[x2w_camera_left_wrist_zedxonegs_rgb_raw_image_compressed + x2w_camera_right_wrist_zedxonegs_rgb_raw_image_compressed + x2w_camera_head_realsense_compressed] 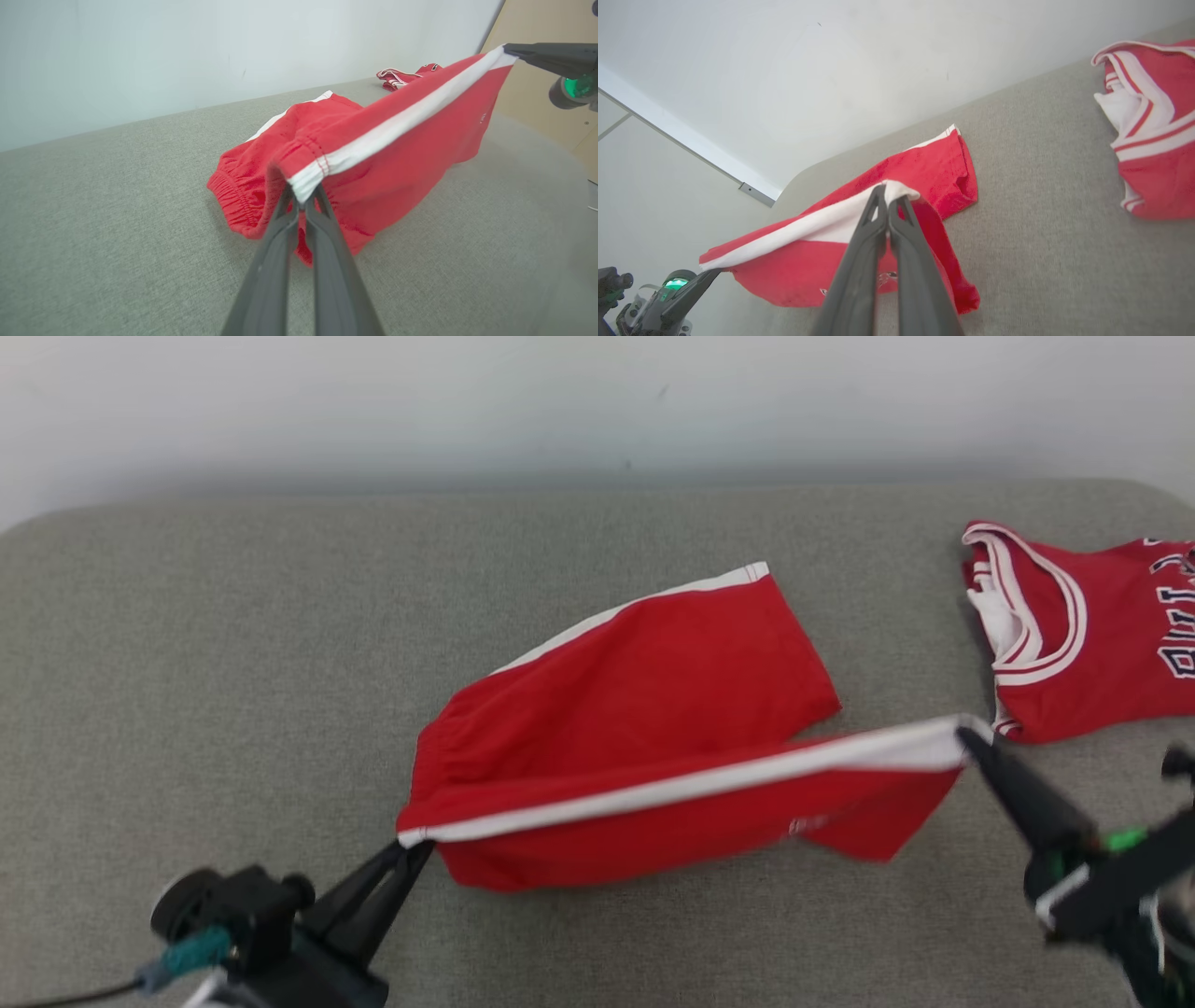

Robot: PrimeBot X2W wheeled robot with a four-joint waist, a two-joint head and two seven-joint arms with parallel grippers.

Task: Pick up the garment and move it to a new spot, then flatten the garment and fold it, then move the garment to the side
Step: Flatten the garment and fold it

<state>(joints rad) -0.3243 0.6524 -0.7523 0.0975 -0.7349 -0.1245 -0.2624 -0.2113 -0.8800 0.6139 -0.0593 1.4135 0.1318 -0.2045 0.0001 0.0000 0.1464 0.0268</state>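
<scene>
The red shorts (653,709) sit near the middle of the grey padded bench (187,663), partly resting on it and partly lifted. The left claw (415,847) is clamped together on the waistband end of the white side stripe (700,784), toward the bench's near edge. The right claw (966,735) is pinched shut on the hem end of the same stripe, further toward the right edge.

Between the two grips the stripe runs straight and taut, so the near leg hangs from it like cloth on a line. The far leg lies flat on the bench, its white-striped side facing the back edge. The gathered waistband (233,196) sags onto the bench beside the left claw.

Gripping both ends of one seam looks like a way to carry the garment without bunching it and to lay it down with that side straight. I judge the moving or flattening step to be in hand, with the folding not yet done.

A red jersey (1092,644) lies at the bench's right edge. In the head view its corner sits just beside the right claw's tip; I cannot tell whether they touch.

The jersey's dark, white-outlined lettering (1178,653) runs sideways and is cut off by the picture's edge. "BUL" seems readable, and the rest I cannot make out. A small pale mark (808,823) on the lifted leg is too small to read.
</scene>
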